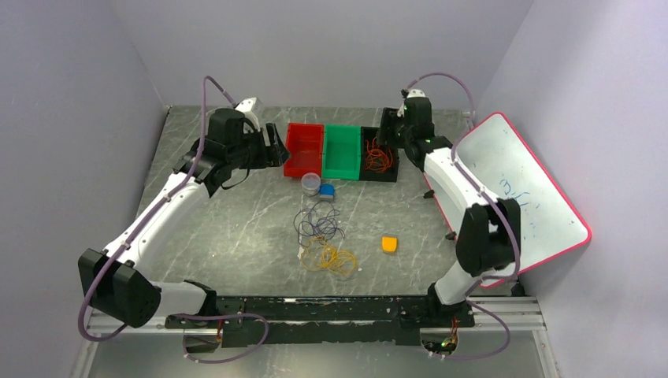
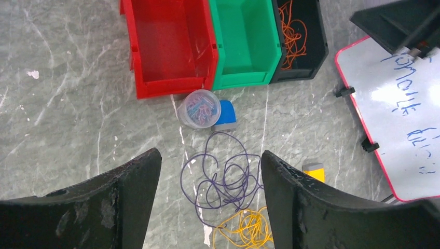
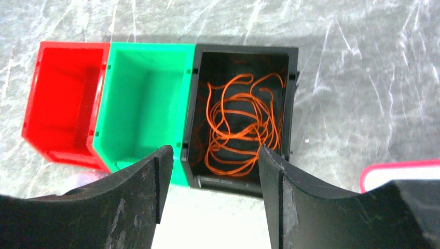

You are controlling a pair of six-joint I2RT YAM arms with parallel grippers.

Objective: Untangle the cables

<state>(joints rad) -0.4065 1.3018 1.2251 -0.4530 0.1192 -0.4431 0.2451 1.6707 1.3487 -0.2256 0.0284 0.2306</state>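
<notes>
The cables lie in three bundles. A purple cable loops on the table, touching a yellow cable just in front of it. An orange cable is coiled inside the black bin. My left gripper hangs open by the red bin, well above the purple cable, with nothing between its fingers. Over the black bin my right gripper is open and empty, the orange cable below it.
A red bin, a green bin and the black bin stand in a row at the back. A clear cup, a blue piece and a yellow block sit nearby. A pink-edged whiteboard lies on the right.
</notes>
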